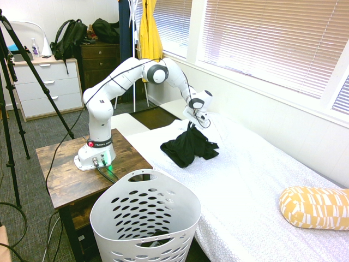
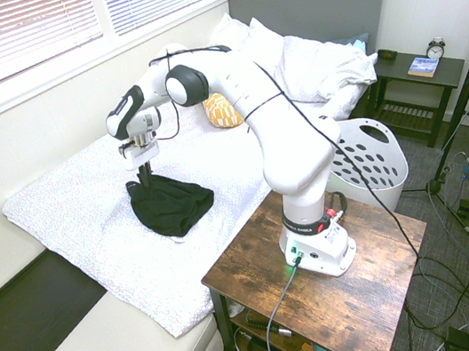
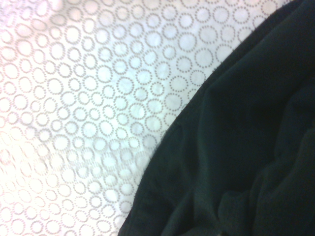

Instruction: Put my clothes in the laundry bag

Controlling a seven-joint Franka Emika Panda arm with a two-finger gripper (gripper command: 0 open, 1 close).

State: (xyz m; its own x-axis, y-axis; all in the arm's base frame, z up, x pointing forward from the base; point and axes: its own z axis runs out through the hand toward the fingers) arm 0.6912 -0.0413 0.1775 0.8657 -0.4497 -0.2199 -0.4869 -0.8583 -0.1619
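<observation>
The clothes are a crumpled black garment lying on the white bedspread with a ring pattern, near the bed's edge. My gripper points down onto the top of the pile and is shut on a pinch of the fabric, which rises in a small peak to the fingers. The second exterior view shows the same grip, gripper over clothes. In the wrist view the black clothes fill one side, with bedspread beside them. The laundry bag, a white holed basket, stands on the floor against the bed beside the wooden table.
The arm's base sits on a wooden side table next to the bed. A yellow patterned pillow lies further along the mattress. White pillows are at the headboard. A yellow garment hangs by the window, and a black backpack rests on the dresser.
</observation>
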